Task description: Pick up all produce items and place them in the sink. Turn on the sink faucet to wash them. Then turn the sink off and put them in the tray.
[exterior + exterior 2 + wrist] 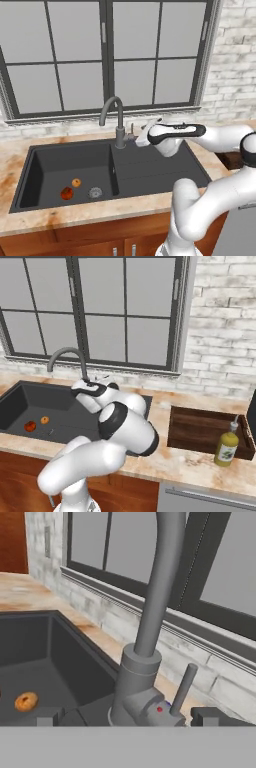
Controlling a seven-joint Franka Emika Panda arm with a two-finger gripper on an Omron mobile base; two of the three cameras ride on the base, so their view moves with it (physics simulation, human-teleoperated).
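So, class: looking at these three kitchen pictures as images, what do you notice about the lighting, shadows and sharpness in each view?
Left base view: flat, even light, with the sink basin reading darker than its drainboard; no glare on the window panes.
Right base view: the tray has a dark, shaded interior.
Hand view: the faucet looms large and soft-edged, and the orange ball looks slightly blurred.

Light is even and flat throughout, with no clear source; the window (107, 55) panes are a dull uniform grey. Below it the dark sink (150, 170) has soft shading along its inner walls and no glare. The worktop (200, 466) beside the sink shows faint blotchy tones. The close tap (150, 612) looks slightly soft; edges stay undistorted.
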